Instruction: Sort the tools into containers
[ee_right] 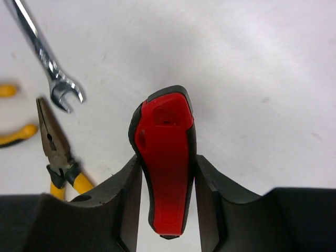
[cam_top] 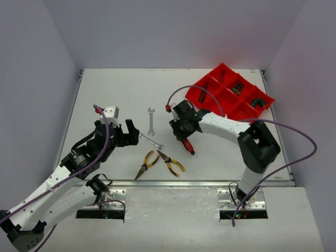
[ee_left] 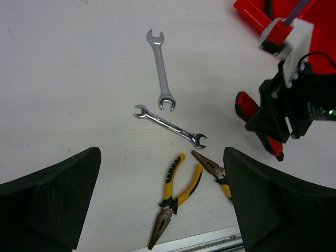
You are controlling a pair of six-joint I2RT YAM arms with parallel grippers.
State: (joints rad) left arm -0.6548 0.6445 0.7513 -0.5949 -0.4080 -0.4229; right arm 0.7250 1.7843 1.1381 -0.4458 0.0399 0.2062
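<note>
The right gripper [cam_top: 184, 136] is closed to a narrow gap around the red and black utility knife, its two fingers pressing the sides of the handle. This puts the knife just toward 5 o'clock from the middle of the desk [cam_top: 115, 94]. Whether it is clear of the surface I cannot tell.

It looks stiff and fairly heavy for its size. The rubbery handle should hold well, but the weight of either end could make the tool swing. A hold near the middle would probably carry steadier.

The left gripper [cam_top: 133, 134] is wide and holds nothing, at 9 o'clock beside a wrench [cam_top: 151, 140]. A second wrench [cam_top: 151, 119] lies just beyond it. Two pairs of yellow pliers [cam_top: 146, 164] are at 6 o'clock.

The red tray [cam_top: 195, 88] sits at 1 o'clock. Several compartments hold dark tools too small to name.
</note>
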